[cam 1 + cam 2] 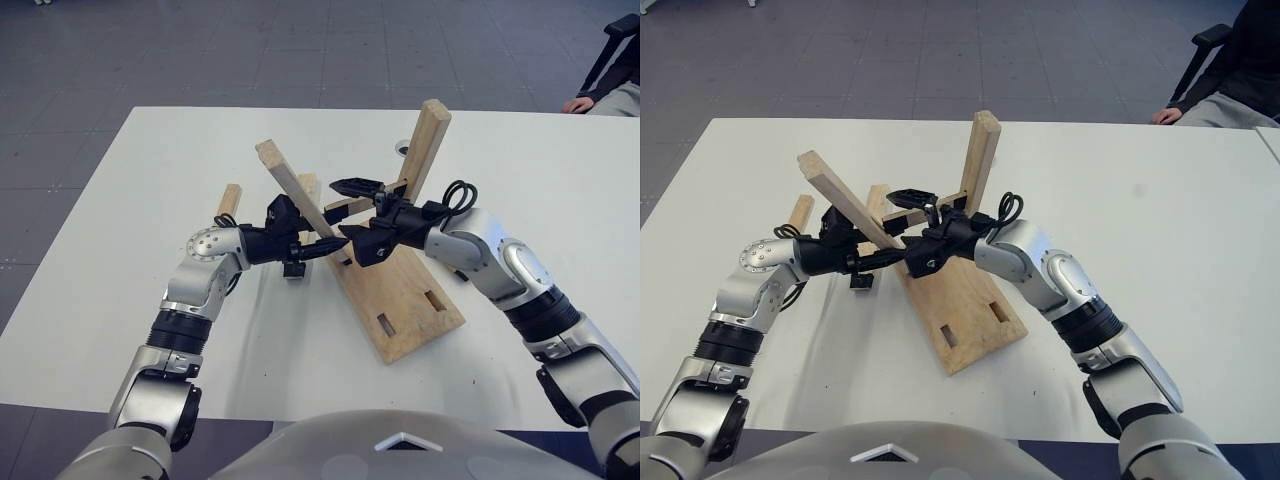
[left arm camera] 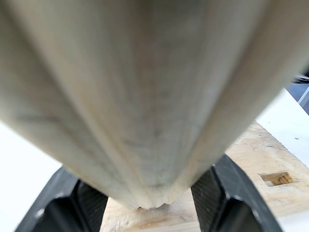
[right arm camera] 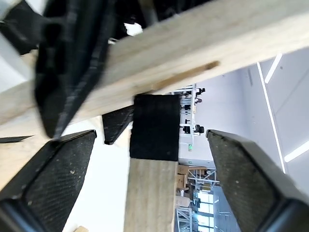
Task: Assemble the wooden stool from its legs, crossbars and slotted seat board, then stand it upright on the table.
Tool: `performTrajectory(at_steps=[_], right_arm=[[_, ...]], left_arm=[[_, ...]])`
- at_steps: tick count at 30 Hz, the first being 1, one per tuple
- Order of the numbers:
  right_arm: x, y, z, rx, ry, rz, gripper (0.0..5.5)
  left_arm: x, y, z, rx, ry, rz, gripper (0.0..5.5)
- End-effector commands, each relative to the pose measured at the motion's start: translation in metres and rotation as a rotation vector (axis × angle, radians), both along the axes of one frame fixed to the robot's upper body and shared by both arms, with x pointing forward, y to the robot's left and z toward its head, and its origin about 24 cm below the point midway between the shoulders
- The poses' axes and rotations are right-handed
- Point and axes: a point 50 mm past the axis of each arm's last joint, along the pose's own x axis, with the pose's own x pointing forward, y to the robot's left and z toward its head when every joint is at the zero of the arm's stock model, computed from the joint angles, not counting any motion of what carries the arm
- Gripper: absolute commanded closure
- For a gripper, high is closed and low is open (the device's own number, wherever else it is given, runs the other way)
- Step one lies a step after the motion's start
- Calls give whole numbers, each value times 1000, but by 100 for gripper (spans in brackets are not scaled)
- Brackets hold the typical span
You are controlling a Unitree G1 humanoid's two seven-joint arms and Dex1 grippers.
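The slotted seat board [image 1: 405, 295] lies flat on the white table. Two legs rise from its far end: one [image 1: 290, 185] leans left, the other [image 1: 427, 140] stands nearly upright. A short crossbar [image 1: 345, 207] spans between them. My left gripper [image 1: 325, 243] is shut on the leaning leg near its lower end; in the left wrist view its fingers [image 2: 89, 205] flank that leg [image 2: 145, 96]. My right gripper [image 1: 352, 212] is open, one finger above the crossbar and one below. In the right wrist view its pads [image 3: 58, 179] stand wide apart around the wood [image 3: 149, 193].
A loose wooden piece [image 1: 229, 200] lies on the table left of the board, and another [image 1: 309, 188] lies behind the leaning leg. A person's hand [image 1: 578, 103] rests at the table's far right corner. Bare tabletop [image 1: 540, 180] stretches to the right.
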Motion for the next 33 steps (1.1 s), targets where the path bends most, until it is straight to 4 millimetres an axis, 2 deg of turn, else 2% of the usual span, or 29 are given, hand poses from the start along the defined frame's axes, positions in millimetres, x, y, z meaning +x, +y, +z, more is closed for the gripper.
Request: performTrajectory(at_steps=[1,7,12,33], right_arm=[[3,6,12,52,-36,-1,207],[3,8,13,70,-46,4,328],[3,6,14,73,-47,5,407],[4,6,19,92,-50,7,412]], left_arm=[[-14,3,-31,107,148,4,338],[-14,3,-32,105,151,13,338],[-14,3,-33,102,153,16,338],[-15,6,-35,94,197,23,338]])
